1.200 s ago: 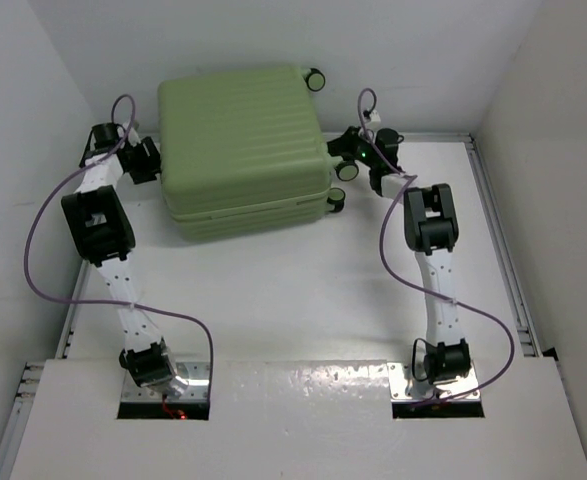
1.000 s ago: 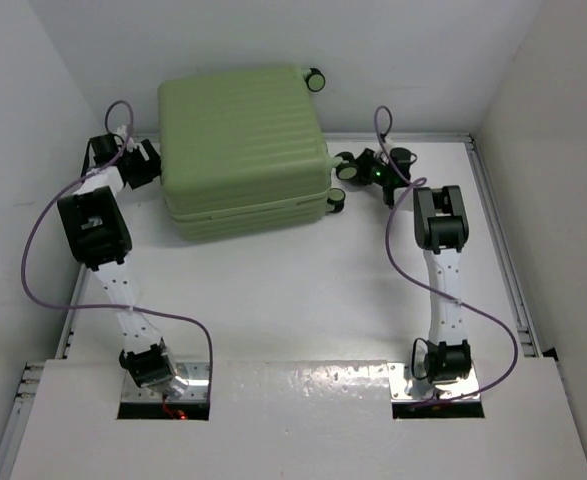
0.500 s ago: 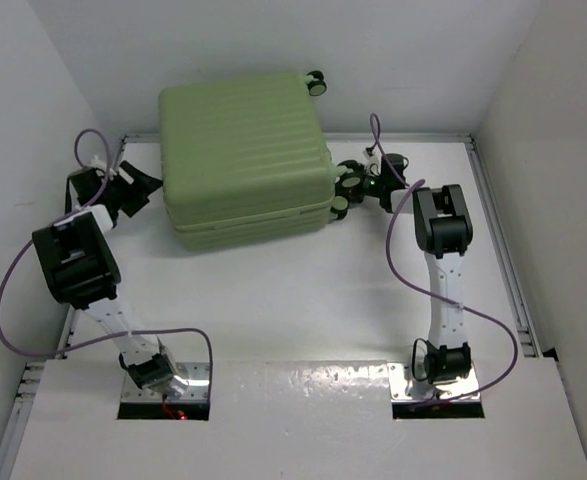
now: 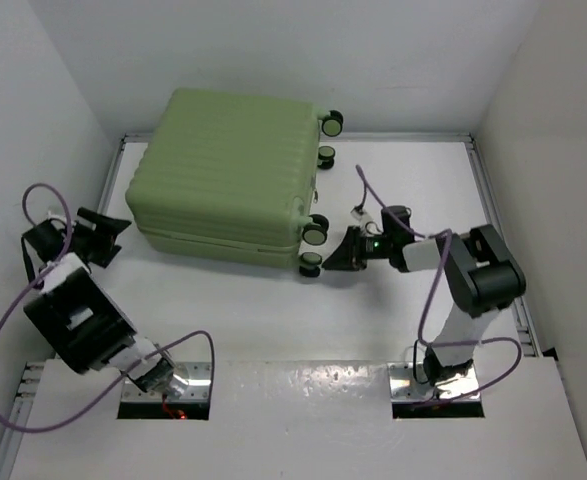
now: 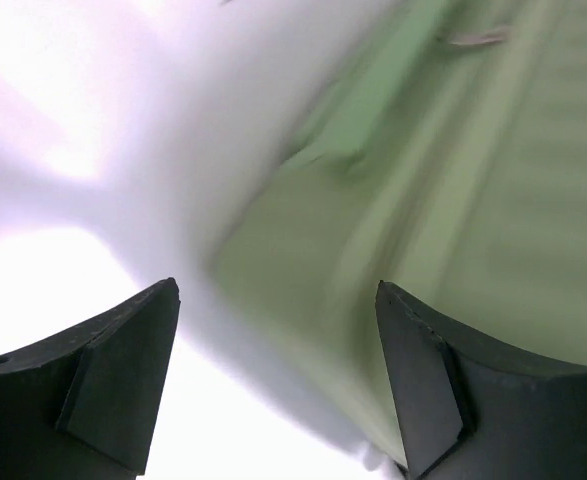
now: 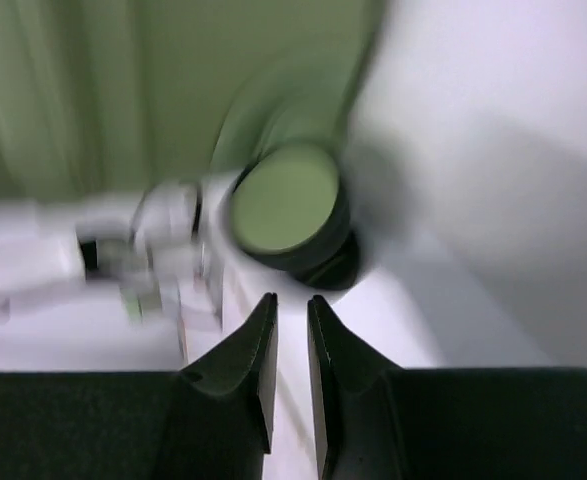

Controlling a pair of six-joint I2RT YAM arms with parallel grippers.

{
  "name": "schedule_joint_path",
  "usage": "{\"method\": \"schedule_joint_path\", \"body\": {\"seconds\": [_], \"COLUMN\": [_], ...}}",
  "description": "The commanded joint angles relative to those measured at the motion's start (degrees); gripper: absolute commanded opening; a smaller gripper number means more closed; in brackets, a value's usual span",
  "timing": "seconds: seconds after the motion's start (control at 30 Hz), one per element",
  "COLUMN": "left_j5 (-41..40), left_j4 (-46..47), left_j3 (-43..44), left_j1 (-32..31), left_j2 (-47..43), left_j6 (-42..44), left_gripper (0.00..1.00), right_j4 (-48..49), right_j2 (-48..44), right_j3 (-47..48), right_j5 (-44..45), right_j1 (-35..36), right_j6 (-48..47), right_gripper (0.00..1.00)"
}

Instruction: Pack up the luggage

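The luggage (image 4: 223,170) is a large pale green ribbed suitcase, lying closed and flat at the back left of the table, with its black wheels (image 4: 311,262) facing right. My left gripper (image 4: 108,236) is open and empty, just off the suitcase's near left corner. In the left wrist view the gripper (image 5: 278,370) faces the blurred green shell (image 5: 453,200). My right gripper (image 4: 331,260) is shut and empty, low on the table right beside the nearest wheel. In the right wrist view its tips (image 6: 291,310) sit just under that wheel (image 6: 288,215).
White walls close in on the left, back and right. A metal rail (image 4: 498,230) runs along the table's right edge. The arm bases (image 4: 153,375) sit at the near edge. Purple cables (image 4: 33,200) loop from both arms.
The suitcase has turned and slid toward the front left, its wheels swinging nearer. My left arm has drawn back to the near left. My right gripper has dropped forward to the nearest wheel.
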Motion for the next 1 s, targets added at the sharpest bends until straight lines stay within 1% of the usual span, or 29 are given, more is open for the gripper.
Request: {"method": "schedule_joint_path", "body": {"seconds": [0.0, 0.03, 0.07, 0.1, 0.13, 0.17, 0.2, 0.23, 0.27, 0.3, 0.33, 0.37, 0.4, 0.43, 0.47, 0.5, 0.57, 0.6, 0.63, 0.67, 0.7, 0.73, 0.77, 0.8, 0.83, 0.87, 0.9, 0.93, 0.97], "left_j5": [-2.5, -2.6, -3.5, -3.5, -3.5, -3.0, -1.3, -1.2, -1.2, -1.2, -0.7, -0.7, -0.7, -1.3, -2.1, -3.3, -4.8, -5.5, -6.8, -7.7, -8.3, -9.1, -9.8, -9.8, -9.8, -10.5, -10.6, -10.6, -9.9], "left_j4": [-13.5, -16.2, -21.2, -23.3, -25.1, -25.1, -25.1, -24.3, -22.6, -21.0, -19.0, -15.1, -12.5, -9.8, -4.8, -2.2, 1.5, 3.8, 4.7, 5.2, 7.2, 7.8, 7.8, 7.0, 7.0, 5.4, 5.4, 4.3, 3.4], "left_j3": [-4.2, -4.2, -5.7, -6.4, -7.3, -9.6, -10.9, -12.0, -13.6, -14.4, -15.2, -15.7, -16.2, -16.2, -14.7, -13.6, -10.1, -6.0, -3.8, -1.6, 2.9, 5.5, 8.4, 14.2, 17.0, 19.6, 22.0, 26.6, 28.7], "left_j1": [5.8, 6.8, 8.3, 8.9, 8.9, 8.9, 8.9, 7.8, 4.6, 2.7, 0.7, -1.2, -5.1, -7.1, -10.6, -12.0, -14.1, -14.7, -14.7, -14.7, -14.7, -14.7, -14.7, -14.7, -14.7, -15.3, -15.3, -16.0, -16.0], "left_j2": [-10.1, -12.0, -13.8, -17.0, -18.3, -19.3, -20.0, -20.0, -20.0, -19.0, -18.0, -15.9, -14.8, -13.5, -10.6, -8.8, -4.4, -2.2, 2.1, 4.1, 6.1, 8.1, 12.6, 14.8, 17.0, 21.0, 22.8, 24.6, 26.4], "left_j6": [6.1, 7.5, 9.2, 9.8, 9.8, 8.5, 7.5, 6.3, 4.3, 3.4, 2.2, 0.9, -2.1, -3.6, -6.2, -7.3, -8.1, -8.9, -8.9, -8.9, -9.4, -9.4, -9.4, -8.1, -8.1, -7.4, -7.4, -5.7, -5.1], "left_gripper": [0.8, 0.8, 0.8, 0.79, 0.78, 0.78, 0.74, 0.71, 0.69, 0.66, 0.59, 0.55, 0.52, 0.49, 0.49, 0.49, 0.49, 0.5, 0.53, 0.54, 0.54, 0.55, 0.58, 0.59, 0.59, 0.63, 0.65, 0.66, 0.68], "right_j4": [-2.3, -6.2, -7.7, -9.0, -11.3, -12.1, -11.6, -11.5, -11.4, -11.2, -10.6, -10.2, -8.9, -8.1, -7.6, -6.3, -3.9, -1.5, -1.0, -0.6, 1.5, 2.7, 3.4, 2.3, 1.7, 1.7, 0.3, -0.3, -1.6], "right_j2": [-11.3, -13.4, -17.4, -21.2, -24.5, -26.0, -28.2, -29.2, -30.1, -30.1, -29.1, -28.3, -26.2, -23.5, -21.9, -16.2, -11.9, -4.5, -1.7, 1.1, 9.2, 11.9, 14.7, 22.2, 24.6, 31.5, 33.7, 36.0, 38.3], "right_j3": [-5.7, -7.5, -8.4, -8.8, -10.1, -10.4, -10.8, -11.0, -10.8, -10.3, -7.9, -6.7, -5.4, -0.5, 1.6, 8.7, 13.5, 22.2, 25.6, 28.7, 37.9, 41.1, 43.9, 53.8, 57.0, 62.7, 69.0, 71.8, 74.9], "right_j5": [-5.1, -4.7, -3.7, -3.5, -1.9, -1.3, -0.8, -0.1, 1.0, 2.0, 2.8, 4.3, 5.1, 6.4, 8.3, 9.3, 13.2, 15.7, 17.9, 18.8, 20.6, 21.1, 21.5, 23.7, 24.6, 25.9, 26.0, 27.2, 27.8], "right_j1": [5.3, 5.5, 6.3, 7.4, 7.3, 6.3, 4.6, 1.9, 0.5, -1.0, -5.7, -7.4, -8.9, -11.6, -13.6, -15.0, -16.4, -17.4, -17.7, -18.5, -18.6, -18.6, -18.1, -17.9, -17.5, -16.2, -15.6, -14.7, -14.2], "right_j6": [-8.5, -10.1, -14.1, -17.1, -18.3, -18.8, -18.6, -18.5, -18.5, -18.1, -17.8, -17.6, -16.9, -16.8, -17.3, -17.3, -15.7, -14.5, -10.4, -8.9, -7.3, -2.6, -1.8, -1.4, -1.1, -0.5, 0.0, 0.6, 2.3], "right_gripper": [0.17, 0.17, 0.17, 0.17, 0.19, 0.19, 0.19, 0.2, 0.2, 0.2, 0.2, 0.21, 0.21, 0.21, 0.22, 0.22, 0.24, 0.24, 0.25, 0.25, 0.26, 0.26, 0.28, 0.28, 0.29, 0.31, 0.31, 0.31, 0.31]}}
